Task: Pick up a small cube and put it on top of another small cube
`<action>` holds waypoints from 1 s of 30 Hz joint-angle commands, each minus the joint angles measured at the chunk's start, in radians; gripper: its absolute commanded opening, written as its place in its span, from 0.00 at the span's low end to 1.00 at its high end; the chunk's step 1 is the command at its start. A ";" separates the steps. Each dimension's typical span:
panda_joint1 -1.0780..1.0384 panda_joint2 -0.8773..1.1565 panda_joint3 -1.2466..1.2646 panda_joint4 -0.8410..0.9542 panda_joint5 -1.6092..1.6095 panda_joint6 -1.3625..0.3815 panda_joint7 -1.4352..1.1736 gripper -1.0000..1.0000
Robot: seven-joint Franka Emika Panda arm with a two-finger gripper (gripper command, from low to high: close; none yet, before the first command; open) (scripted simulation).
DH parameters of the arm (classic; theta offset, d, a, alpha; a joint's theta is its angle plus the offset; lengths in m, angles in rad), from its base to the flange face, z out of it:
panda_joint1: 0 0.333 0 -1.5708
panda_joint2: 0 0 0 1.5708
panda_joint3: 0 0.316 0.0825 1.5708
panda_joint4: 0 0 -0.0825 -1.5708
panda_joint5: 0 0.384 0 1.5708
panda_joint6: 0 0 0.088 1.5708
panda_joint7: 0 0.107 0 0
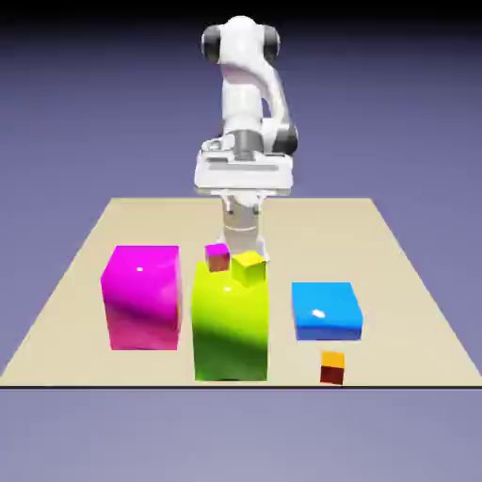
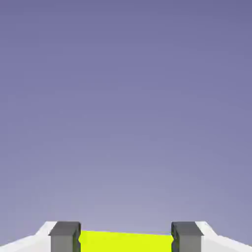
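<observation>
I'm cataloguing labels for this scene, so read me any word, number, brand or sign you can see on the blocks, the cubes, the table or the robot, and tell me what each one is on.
None: no readable text in either view.
The magenta block, yellow-green block, blue block and small cube show plain coloured faces.
The table and the white arm carry no lettering, number or logo.
The hand view shows only backdrop, grey fingertips and a plain yellow-green strip.
</observation>
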 commanded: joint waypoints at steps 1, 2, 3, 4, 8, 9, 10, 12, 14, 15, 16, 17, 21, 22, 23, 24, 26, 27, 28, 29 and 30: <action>-0.007 0.036 0.022 0.026 -0.012 -0.025 0.026 0.50; -0.015 0.073 0.044 0.052 -0.024 -0.050 0.051 0.50; -0.022 0.109 0.066 0.078 -0.037 -0.075 0.077 0.50; -0.029 0.145 0.088 0.104 -0.049 -0.100 0.102 0.50; -0.058 0.290 0.176 0.208 -0.098 -0.200 0.204 0.50; -0.065 0.326 0.198 0.234 -0.110 -0.225 0.230 0.50; -0.073 0.362 0.220 0.259 -0.122 -0.250 0.256 0.50; -0.087 0.435 0.264 0.311 -0.147 -0.300 0.307 0.50; -0.102 0.507 0.308 0.363 -0.171 -0.350 0.358 0.50; -0.109 0.544 0.330 0.389 -0.184 -0.375 0.383 0.50; -0.116 0.580 0.352 0.415 -0.196 -0.400 0.409 0.50; -0.123 0.616 0.373 0.441 -0.208 -0.425 0.434 0.50; -0.152 0.761 0.461 0.545 -0.257 -0.524 0.537 0.50; -0.160 0.797 0.483 0.571 -0.269 -0.549 0.562 0.50; -0.167 0.834 0.505 0.597 -0.281 -0.574 0.588 0.50; -0.174 0.870 0.527 0.623 -0.294 -0.599 0.613 0.50; -0.196 0.942 0.567 0.669 -0.317 -0.641 0.664 0.50; -0.207 0.979 0.587 0.693 -0.328 -0.661 0.689 0.50; -0.219 1.015 0.607 0.716 -0.340 -0.682 0.714 0.50; -0.230 1.051 0.626 0.740 -0.351 -0.703 0.739 0.50; -0.241 1.087 0.646 0.763 -0.363 -0.723 0.764 0.50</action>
